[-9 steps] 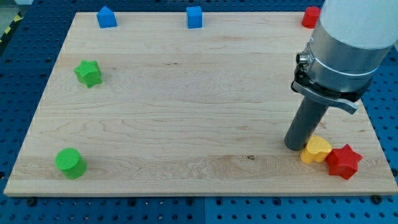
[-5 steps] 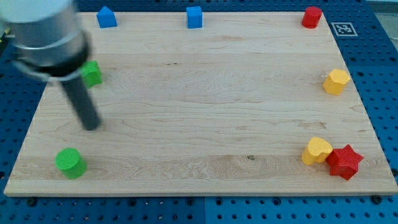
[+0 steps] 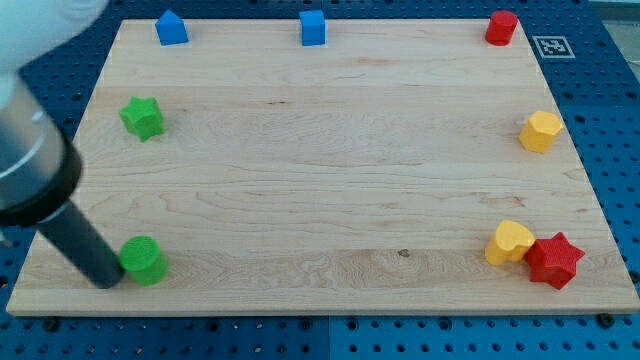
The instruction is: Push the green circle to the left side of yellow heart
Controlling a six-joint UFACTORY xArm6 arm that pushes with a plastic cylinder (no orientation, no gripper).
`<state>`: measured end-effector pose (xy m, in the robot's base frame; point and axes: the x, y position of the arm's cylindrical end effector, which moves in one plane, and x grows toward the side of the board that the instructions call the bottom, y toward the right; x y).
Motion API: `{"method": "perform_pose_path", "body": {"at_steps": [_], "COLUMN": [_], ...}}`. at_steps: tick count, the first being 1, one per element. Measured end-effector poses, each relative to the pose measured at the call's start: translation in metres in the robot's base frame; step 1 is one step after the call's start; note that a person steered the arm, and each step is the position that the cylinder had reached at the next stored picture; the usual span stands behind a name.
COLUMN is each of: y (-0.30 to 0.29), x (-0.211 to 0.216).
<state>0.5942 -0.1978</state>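
The dark rod's tip (image 3: 104,277) rested on the pale wooden board (image 3: 320,180) near its bottom-left corner, pressed against the left side of the green circle block (image 3: 144,261). The rod was a plain straight tool with nothing to spread or pinch; it simply touched the block's flank. The green circle block sat close to the board's bottom edge and not far from its left edge, with only a narrow strip of wood below it.

The yellow heart-shaped block (image 3: 509,242) lay far across at the view's right, near the bottom-right corner, touching the red star-shaped block (image 3: 553,259) on its right. The red star stood close to the board's right and bottom edges. Between the green circle and the yellow heart stretched a long open run of bare wood along the lower part of the board, with no block in it.

A green star-shaped block (image 3: 142,117) stood near the left edge, well above the green circle. Along the top edge sat a blue house-shaped block (image 3: 172,28), a blue cube block (image 3: 313,27) and a red block (image 3: 501,27) near the top-right corner. A yellow hexagonal block (image 3: 541,131) sat by the right edge, well above the heart.
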Motion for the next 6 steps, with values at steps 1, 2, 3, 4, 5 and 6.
{"method": "perform_pose_path", "body": {"at_steps": [1,2,3,4,5,6], "y": [0.007,0.012,0.04,0.058,0.08,0.112], "x": [-0.016,-0.022,0.003,-0.005,-0.01,-0.011]}}
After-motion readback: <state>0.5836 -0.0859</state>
